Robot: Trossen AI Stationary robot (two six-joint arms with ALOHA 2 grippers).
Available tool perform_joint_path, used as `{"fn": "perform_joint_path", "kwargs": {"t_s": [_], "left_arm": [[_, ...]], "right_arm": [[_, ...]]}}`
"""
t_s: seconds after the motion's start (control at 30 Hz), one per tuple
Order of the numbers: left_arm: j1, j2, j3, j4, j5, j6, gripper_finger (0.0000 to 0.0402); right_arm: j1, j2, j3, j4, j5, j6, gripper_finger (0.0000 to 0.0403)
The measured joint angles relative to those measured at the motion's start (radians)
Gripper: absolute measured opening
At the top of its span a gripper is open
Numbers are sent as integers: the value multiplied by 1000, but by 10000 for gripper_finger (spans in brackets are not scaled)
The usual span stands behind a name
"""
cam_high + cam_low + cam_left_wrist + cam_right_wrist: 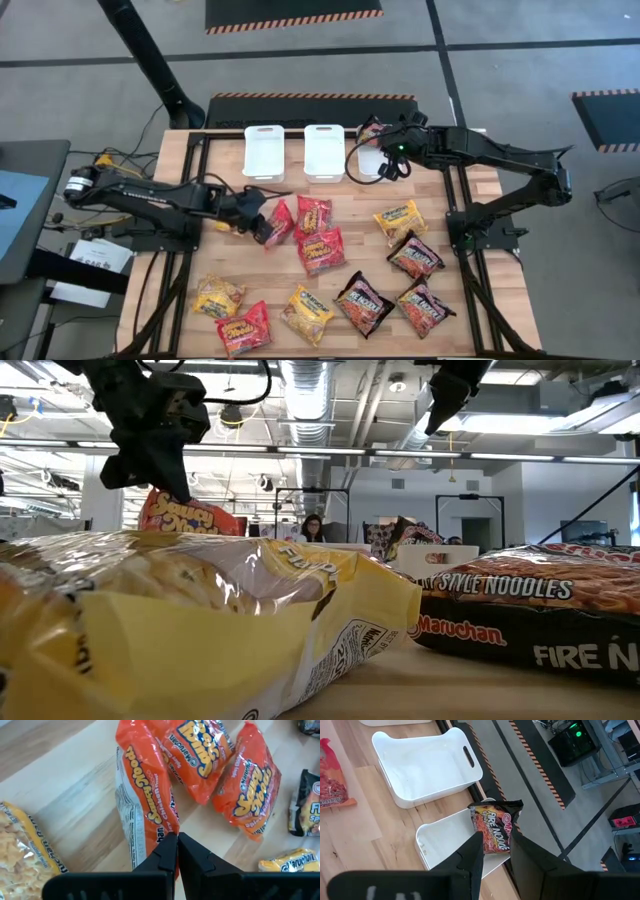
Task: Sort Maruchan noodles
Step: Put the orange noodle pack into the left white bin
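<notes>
Red packets [313,213]: four, one in the closed left claw [177,838]; right claw [496,840] agape.

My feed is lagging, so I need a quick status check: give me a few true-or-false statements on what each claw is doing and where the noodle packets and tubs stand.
1. The left claw is shut on a red packet. True.
2. The right claw is over the middle tub. False: it is over the right tub.
3. A dark packet lies in the right tub. True.
4. The middle tub holds red packets. False: it looks bare.
5. Four tubs stand in the row. False: three.
</notes>
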Motion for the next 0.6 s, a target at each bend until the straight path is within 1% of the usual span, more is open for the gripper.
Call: {"fn": "perform_joint_path", "kwargs": {"t_s": [0.17,0.23,0.33,0.53,0.6], "left_arm": [[20,47,1,-3,46,15,0],[19,73,1,-9,46,15,0],[19,105,1,3,52,23,0],[19,135,1,29,81,39,0],[19,133,1,29,82,46,0]], "right_arm": [[0,0,0,1,0,0,121],[3,0,0,6,-16,0,121],[6,0,0,20,-136,1,121],[6,0,0,83,-468,-5,121],[6,0,0,117,-555,-6,121]]}}
